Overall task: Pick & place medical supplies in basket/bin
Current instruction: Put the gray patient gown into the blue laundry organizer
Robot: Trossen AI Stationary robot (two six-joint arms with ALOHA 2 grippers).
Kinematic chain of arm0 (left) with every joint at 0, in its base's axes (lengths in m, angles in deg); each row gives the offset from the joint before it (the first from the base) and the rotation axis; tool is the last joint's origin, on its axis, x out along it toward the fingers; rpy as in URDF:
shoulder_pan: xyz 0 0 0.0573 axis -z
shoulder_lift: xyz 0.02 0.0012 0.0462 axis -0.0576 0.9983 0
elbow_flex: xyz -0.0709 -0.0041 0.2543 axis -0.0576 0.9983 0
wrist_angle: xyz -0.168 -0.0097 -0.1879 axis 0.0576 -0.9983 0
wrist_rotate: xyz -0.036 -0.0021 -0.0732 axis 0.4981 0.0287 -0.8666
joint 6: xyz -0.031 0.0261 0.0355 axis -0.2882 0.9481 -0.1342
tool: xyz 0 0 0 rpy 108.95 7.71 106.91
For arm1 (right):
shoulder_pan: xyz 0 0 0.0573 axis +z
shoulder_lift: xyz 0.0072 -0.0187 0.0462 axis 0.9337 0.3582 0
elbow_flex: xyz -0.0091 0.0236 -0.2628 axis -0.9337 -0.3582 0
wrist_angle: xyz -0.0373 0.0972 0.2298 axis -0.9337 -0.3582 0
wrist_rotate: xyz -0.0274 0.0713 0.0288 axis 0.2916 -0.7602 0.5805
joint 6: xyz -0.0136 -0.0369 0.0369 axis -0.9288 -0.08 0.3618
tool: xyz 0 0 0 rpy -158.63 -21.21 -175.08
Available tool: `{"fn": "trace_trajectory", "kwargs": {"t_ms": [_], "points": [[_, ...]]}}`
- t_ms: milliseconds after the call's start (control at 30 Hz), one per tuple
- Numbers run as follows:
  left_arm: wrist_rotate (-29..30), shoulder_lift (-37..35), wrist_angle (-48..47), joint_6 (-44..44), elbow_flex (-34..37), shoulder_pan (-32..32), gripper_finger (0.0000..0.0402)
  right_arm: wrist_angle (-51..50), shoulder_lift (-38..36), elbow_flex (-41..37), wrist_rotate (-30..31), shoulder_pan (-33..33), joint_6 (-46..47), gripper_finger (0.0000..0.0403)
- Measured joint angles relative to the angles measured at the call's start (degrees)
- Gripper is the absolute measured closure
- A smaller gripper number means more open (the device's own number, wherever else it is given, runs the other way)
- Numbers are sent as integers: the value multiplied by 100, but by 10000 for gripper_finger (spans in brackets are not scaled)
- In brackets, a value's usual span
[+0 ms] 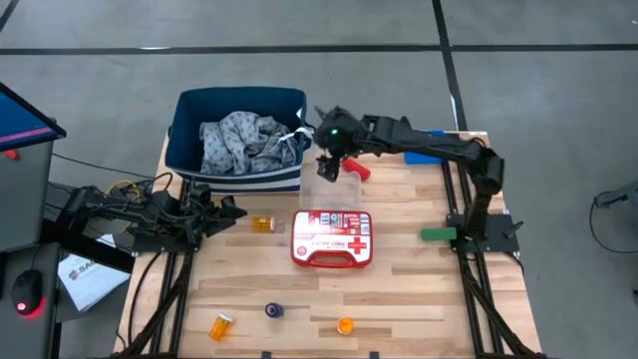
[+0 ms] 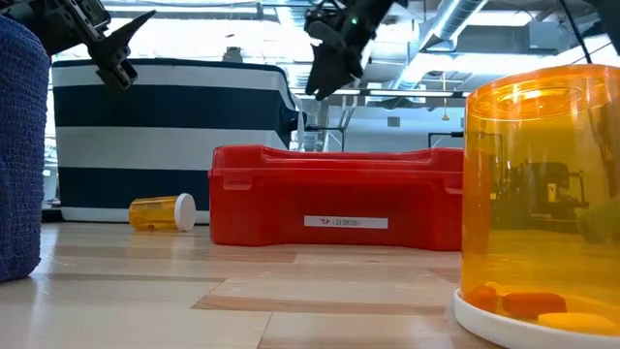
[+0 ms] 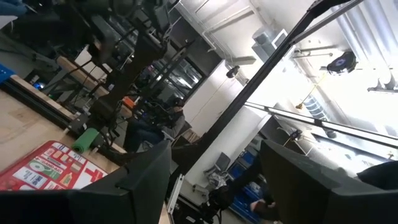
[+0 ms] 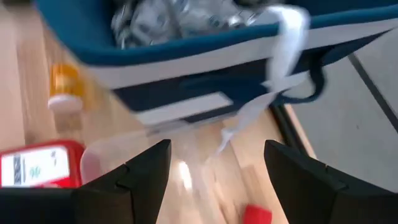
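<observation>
The navy basket (image 1: pixel 239 140) stands at the table's far left part, with the grey-white cloth (image 1: pixel 244 140) lying inside it. My right gripper (image 1: pixel 324 168) hovers open above the table just off the basket's near right corner (image 4: pixel 186 93), with a red cylinder (image 1: pixel 357 170) lying beside it. My left gripper (image 1: pixel 237 211) is open and raised over the left side, close to a lying orange pill bottle (image 1: pixel 262 224). Two more pill bottles (image 1: pixel 221 325) (image 1: pixel 345 325) and a dark blue cylinder (image 1: pixel 274 311) are near the near edge. A green cylinder (image 1: pixel 437 234) lies to the right. The bright blue object (image 1: pixel 424 156) is partly hidden behind the right arm.
The red-and-white first-aid case (image 1: pixel 332 237) lies mid-table. A clear plastic tub (image 4: pixel 118 165) sits between it and the basket, below my right gripper. The basket's white strap (image 4: pixel 283 43) hangs over its side. Bare wood shows between the case and the near-edge items.
</observation>
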Motion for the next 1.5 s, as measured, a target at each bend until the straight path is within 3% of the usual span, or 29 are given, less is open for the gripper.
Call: {"fn": "trace_trajectory", "kwargs": {"t_ms": [300, 967, 1167, 1500], "points": [[0, 0, 39, 0, 0, 0, 163, 2903, -709, -1934, -521, -434, 528, 149], [9, 0, 42, -175, 2, 1, 163, 3700, 23, -2136, -575, -593, 589, 157], [13, 0, 42, -308, 0, 0, 163, 3805, 130, -2139, -745, -607, 511, 213], [35, 0, 42, -309, 1, 2, 163, 3794, 136, -2139, -870, -589, 283, 382]]}}
